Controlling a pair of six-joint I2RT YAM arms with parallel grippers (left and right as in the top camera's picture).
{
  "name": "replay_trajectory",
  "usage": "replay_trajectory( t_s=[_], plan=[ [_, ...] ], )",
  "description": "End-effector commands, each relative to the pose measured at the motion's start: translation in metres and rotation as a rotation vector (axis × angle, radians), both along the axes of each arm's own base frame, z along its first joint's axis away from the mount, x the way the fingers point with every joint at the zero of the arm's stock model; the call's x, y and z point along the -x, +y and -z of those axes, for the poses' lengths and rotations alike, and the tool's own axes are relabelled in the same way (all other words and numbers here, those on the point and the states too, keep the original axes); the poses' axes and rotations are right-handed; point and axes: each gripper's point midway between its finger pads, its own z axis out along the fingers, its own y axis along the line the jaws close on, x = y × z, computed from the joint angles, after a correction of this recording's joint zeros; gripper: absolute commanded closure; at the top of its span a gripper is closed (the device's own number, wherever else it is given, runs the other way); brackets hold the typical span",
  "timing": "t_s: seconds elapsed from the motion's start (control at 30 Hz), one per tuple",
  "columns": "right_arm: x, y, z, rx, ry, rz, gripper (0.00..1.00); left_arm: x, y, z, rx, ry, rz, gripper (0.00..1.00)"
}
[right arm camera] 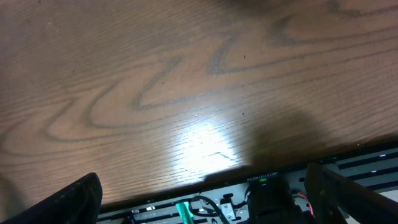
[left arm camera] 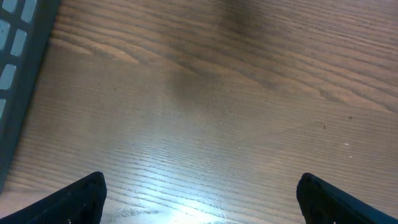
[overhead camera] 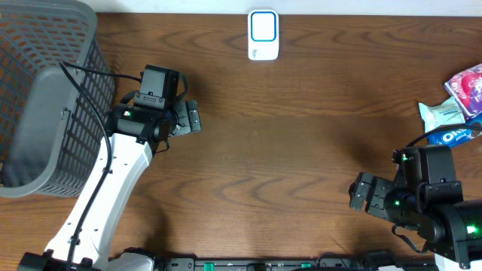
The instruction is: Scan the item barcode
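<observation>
Over at the right edge of the overhead frame, the snack packets are lying bunched together on the wooden table: a pink one, a pale teal one and a blue Oreo pack. Up at top centre, a white scanner with a blue-ringed window is sitting flat, well apart from them. The left gripper is hovering at centre left near a grey mesh basket and the right gripper at lower right below the packets, both spreading their jaws wide and gripping nothing.
</observation>
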Motion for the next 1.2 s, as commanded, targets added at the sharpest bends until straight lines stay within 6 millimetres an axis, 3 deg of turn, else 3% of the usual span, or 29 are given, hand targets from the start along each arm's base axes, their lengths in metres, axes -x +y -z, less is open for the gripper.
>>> replay_trajectory(
  t_s=[0.0, 1.17],
  plan=[
    [0.001, 0.001, 0.001, 0.001, 0.004, -0.021, 0.01, -0.002, 0.003, -0.001, -0.005, -0.003, -0.02, 0.02],
    [-0.018, 0.004, -0.013, 0.023, -0.144, -0.118, 0.01, -0.002, 0.003, -0.001, -0.005, -0.003, -0.02, 0.02]
  ],
)
